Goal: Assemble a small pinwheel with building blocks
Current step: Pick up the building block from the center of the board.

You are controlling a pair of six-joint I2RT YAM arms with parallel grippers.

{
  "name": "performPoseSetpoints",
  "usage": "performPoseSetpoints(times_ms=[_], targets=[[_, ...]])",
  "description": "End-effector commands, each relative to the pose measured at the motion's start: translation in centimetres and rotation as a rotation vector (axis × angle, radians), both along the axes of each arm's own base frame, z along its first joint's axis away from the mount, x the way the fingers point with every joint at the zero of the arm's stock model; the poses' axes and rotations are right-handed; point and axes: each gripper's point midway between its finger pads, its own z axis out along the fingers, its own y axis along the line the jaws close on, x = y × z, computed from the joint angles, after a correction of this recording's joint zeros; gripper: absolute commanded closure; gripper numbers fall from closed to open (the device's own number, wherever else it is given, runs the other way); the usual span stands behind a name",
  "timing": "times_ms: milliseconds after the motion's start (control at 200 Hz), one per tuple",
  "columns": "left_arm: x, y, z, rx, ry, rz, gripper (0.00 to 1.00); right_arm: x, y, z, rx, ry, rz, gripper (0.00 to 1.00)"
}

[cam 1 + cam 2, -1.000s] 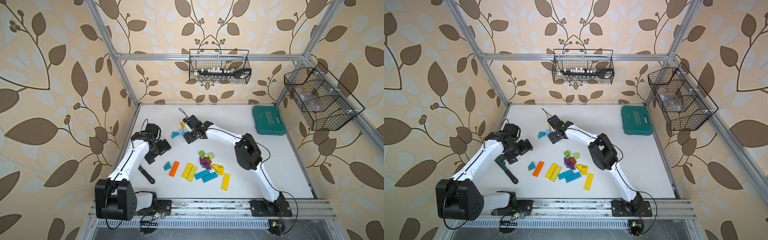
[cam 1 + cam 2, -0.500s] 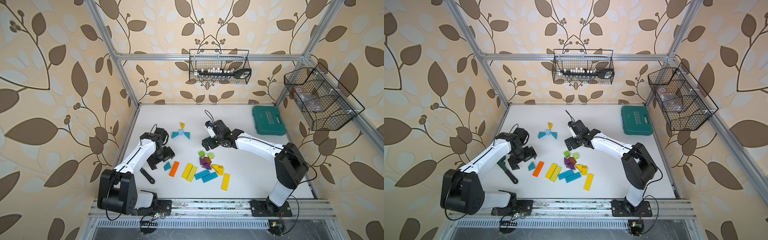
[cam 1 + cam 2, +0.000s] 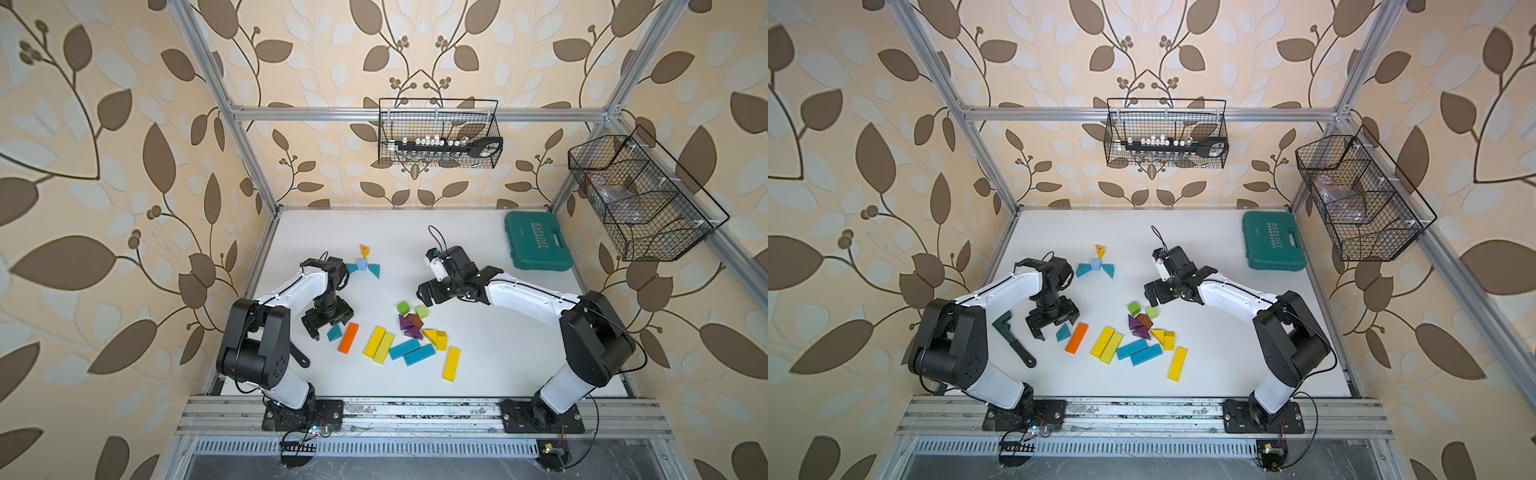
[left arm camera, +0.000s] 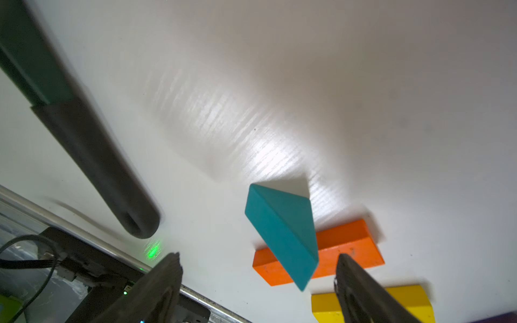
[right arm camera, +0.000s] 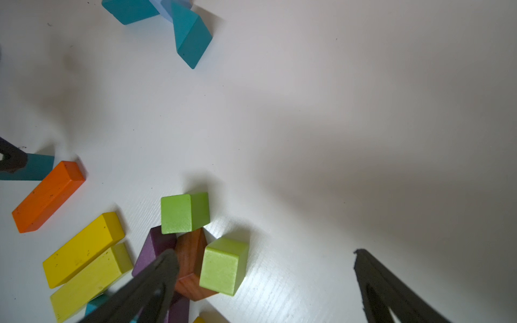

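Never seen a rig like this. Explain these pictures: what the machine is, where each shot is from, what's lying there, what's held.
Two robot arms stand at a white table, each ending in a two-fingered pincer. Two pictures look down from overhead; two come from cameras on the arms' wrists. Coloured blocks lie mid-table: bars, wedges, green cubes. Farther back a light-blue cube has wedges around it; a teal case lies in the far corner. The left pincer is open at a teal wedge beside an orange bar; the right pincer is open near the cubes. Neither holds anything.

Leaf-patterned wallpaper (image 3: 104, 174), white tabletop (image 3: 386, 232)
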Motion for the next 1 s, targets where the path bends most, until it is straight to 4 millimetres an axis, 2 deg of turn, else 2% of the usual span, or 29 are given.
performPoseSetpoints(times_ms=[0, 200, 280, 345, 435, 530, 645, 790, 870, 995], targets=[[0.9, 0.1, 0.5, 0.024, -0.018, 0.006, 0.14, -0.2, -0.1, 0.2, 0.027, -0.002, 0.012, 0.00], [0.4, 0.1, -0.1, 0.026, 0.014, 0.007, 0.30, -0.3, -0.2, -0.5, 0.034, 0.020, 0.013, 0.00], [0.0, 0.3, 1.1, 0.082, 0.001, 0.011, 0.17, -0.3, -0.3, -0.8, 0.032, 0.028, 0.012, 0.00], [-0.2, 0.3, 2.8, 0.115, -0.023, -0.009, 0.17, -0.3, -0.2, -1.0, 0.029, 0.033, 0.013, 0.00], [-0.3, -0.8, 4.9, 0.117, -0.087, -0.050, 0.14, -0.3, -0.3, -1.3, 0.025, 0.040, 0.010, 0.00], [-0.9, -2.3, 5.9, 0.117, -0.129, -0.120, 0.12, -0.2, -0.5, -1.3, 0.021, 0.041, 0.003, 0.00], [-1.8, -4.5, 4.6, 0.069, -0.105, -0.226, 0.15, -0.2, -0.7, -1.6, 0.015, 0.045, -0.002, 0.00], [-2.7, -4.5, 2.4, 0.102, -0.008, -0.270, 0.23, -0.3, -0.7, -1.7, 0.019, 0.051, -0.001, 0.00], [-2.5, -4.6, 1.8, 0.107, 0.002, -0.287, 0.23, -0.3, -0.9, -1.7, 0.016, 0.050, -0.006, 0.00], [-1.9, -5.8, 1.1, 0.053, 0.001, -0.325, 0.23, -0.2, -1.2, -1.8, 0.009, 0.052, -0.013, 0.00]])
